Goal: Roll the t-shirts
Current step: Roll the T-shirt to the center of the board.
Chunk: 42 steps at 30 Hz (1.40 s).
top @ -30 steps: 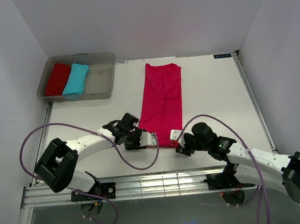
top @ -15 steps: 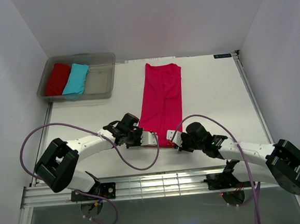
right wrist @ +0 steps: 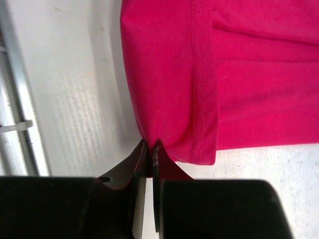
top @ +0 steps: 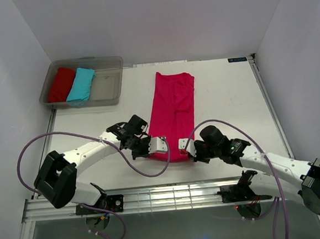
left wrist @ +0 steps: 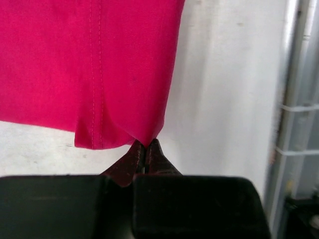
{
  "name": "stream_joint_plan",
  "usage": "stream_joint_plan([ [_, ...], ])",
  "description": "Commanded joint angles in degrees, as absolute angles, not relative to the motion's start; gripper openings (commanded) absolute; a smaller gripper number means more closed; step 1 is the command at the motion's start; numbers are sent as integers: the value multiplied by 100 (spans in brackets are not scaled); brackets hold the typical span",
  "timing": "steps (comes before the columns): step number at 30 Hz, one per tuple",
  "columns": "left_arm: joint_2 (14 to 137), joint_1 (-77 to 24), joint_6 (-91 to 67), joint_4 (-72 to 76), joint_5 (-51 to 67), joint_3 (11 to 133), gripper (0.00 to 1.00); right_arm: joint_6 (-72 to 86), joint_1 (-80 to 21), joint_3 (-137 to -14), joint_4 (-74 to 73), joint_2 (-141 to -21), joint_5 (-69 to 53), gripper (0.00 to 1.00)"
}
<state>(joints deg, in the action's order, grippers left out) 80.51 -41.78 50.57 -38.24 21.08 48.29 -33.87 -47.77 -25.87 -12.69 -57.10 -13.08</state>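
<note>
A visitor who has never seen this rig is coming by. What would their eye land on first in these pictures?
The bright magenta t-shirt, folded into a long strip down the middle of the white table, stands out most. The left gripper and the right gripper each pinch a near corner of its hem. At the far left, a clear bin holds a red bundle and a turquoise bundle side by side.

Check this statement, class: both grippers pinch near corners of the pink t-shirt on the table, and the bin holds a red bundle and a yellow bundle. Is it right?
No: the top external view shows the second bundle in the bin is turquoise, not yellow. The left gripper and right gripper pinch near corners of the pink t-shirt, and the red bundle is there.
</note>
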Motion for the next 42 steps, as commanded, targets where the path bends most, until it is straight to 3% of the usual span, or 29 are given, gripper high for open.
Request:
stream_joint_plan([
  [1,7770,-4148,5036,-5130,3005,5071,0,-3699,-4808,-3067,-2495,-5555,-2292,8],
  [9,8515,-3552,5070,-5844,3858,5799,0,-3744,-4184,-3305,-2444,-6239,-2873,8],
  [21,9808,-2953,5089,-5985,3867,6706,1,-3305,-3111,-3867,-2021,-7321,-3349,8],
  [24,10072,-2883,4949,-5985,3779,6899,2,-3270,-3076,-3928,-2004,-7558,-3322,11],
  [31,10529,-2760,4474,-5827,3586,7330,9,-2769,-2945,-3981,-1600,-7708,-2989,32],
  [36,10652,-2733,4342,-5757,3428,7313,12,-2435,-2865,-4008,-1398,-7691,-2760,38],
  [39,10714,-2698,4193,-5687,3349,7347,23,-2207,-2795,-4034,-1266,-7638,-2603,38],
  [42,10758,-2637,3973,-5651,3331,7549,29,-1899,-2699,-4104,-1160,-7541,-2549,39],
])
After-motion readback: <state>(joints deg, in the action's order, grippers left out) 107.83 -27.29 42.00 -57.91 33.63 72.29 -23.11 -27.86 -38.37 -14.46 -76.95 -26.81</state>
